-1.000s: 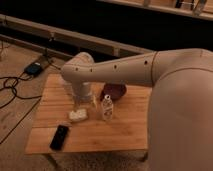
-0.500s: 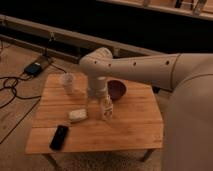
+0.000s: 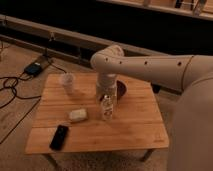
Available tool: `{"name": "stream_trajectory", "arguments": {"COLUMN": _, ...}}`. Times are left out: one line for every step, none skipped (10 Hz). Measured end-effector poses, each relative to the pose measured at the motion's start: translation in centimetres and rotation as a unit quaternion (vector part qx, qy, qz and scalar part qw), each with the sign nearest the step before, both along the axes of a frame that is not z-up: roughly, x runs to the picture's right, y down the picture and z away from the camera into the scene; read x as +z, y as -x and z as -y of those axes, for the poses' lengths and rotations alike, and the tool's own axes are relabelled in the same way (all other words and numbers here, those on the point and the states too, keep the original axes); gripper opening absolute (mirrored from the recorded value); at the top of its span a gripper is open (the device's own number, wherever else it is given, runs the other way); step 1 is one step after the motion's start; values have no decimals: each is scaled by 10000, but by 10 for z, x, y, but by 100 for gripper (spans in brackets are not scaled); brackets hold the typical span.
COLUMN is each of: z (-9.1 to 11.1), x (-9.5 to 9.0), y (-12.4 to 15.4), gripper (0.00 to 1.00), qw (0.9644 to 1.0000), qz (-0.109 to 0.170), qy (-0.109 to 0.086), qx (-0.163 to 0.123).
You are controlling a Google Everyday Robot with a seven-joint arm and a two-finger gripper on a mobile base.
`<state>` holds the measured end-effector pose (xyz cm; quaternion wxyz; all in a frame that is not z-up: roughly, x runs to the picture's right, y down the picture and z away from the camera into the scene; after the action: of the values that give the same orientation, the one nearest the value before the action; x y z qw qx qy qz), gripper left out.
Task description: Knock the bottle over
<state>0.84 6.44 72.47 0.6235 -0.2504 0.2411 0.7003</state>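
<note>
The bottle (image 3: 107, 108) is small and clear with a pale label. It stands upright near the middle of the wooden table (image 3: 130, 127). My gripper (image 3: 106, 93) hangs down from the white arm (image 3: 150, 67), which reaches in from the right. The gripper is directly above and just behind the bottle's top, touching it or very close to it. The bottle's cap is visible in front of the gripper.
A translucent whitish cup (image 3: 67, 82) stands at the table's back left. A small flat whitish block (image 3: 78, 115) lies left of the bottle. A black phone (image 3: 59, 136) lies near the front left edge. A dark bowl (image 3: 121, 89) sits behind the gripper. Cables (image 3: 12, 85) and a box lie on the floor to the left.
The arm has swung right across the table, uncovering the cup. The gripper has settled over the bottle, which still stands upright.
</note>
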Motion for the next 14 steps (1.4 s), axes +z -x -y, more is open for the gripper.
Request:
{"name": "stream_trajectory", "arguments": {"z": 3, "x": 5, "y": -4, "gripper": 65, "qw": 10000, "qz": 5, "qy": -39, "qx": -47}}
{"name": "stream_trajectory", "arguments": {"z": 6, "x": 11, "y": -7, "gripper": 65, "qw": 9999, "qz": 35, "qy": -67, "qx": -92}}
{"name": "stream_trajectory", "arguments": {"z": 10, "x": 18, "y": -8, "gripper": 65, "qw": 9998, "qz": 75, "qy": -96, "qx": -124}}
{"name": "stream_trajectory", "arguments": {"z": 12, "x": 21, "y": -7, "gripper": 65, "qw": 9998, "qz": 114, "qy": -110, "qx": -131}}
{"name": "stream_trajectory", "arguments": {"z": 16, "x": 26, "y": -3, "gripper": 65, "qw": 9996, "qz": 201, "qy": -116, "qx": -156}}
{"name": "stream_trajectory", "arguments": {"z": 17, "x": 29, "y": 6, "gripper": 65, "qw": 9993, "qz": 296, "qy": -99, "qx": -189}}
{"name": "stream_trajectory", "arguments": {"z": 17, "x": 30, "y": 20, "gripper": 65, "qw": 9989, "qz": 409, "qy": -68, "qx": -225}}
{"name": "stream_trajectory", "arguments": {"z": 17, "x": 28, "y": 30, "gripper": 65, "qw": 9985, "qz": 485, "qy": -6, "qx": -245}}
{"name": "stream_trajectory", "arguments": {"z": 17, "x": 25, "y": 41, "gripper": 65, "qw": 9981, "qz": 563, "qy": 80, "qx": -248}}
{"name": "stream_trajectory", "arguments": {"z": 17, "x": 21, "y": 50, "gripper": 65, "qw": 9977, "qz": 616, "qy": 155, "qx": -244}}
{"name": "stream_trajectory", "arguments": {"z": 18, "x": 19, "y": 56, "gripper": 65, "qw": 9973, "qz": 657, "qy": 215, "qx": -250}}
{"name": "stream_trajectory", "arguments": {"z": 19, "x": 17, "y": 66, "gripper": 65, "qw": 9967, "qz": 716, "qy": 259, "qx": -273}}
{"name": "stream_trajectory", "arguments": {"z": 21, "x": 16, "y": 73, "gripper": 65, "qw": 9962, "qz": 762, "qy": 287, "qx": -300}}
{"name": "stream_trajectory", "arguments": {"z": 22, "x": 17, "y": 77, "gripper": 65, "qw": 9959, "qz": 794, "qy": 303, "qx": -313}}
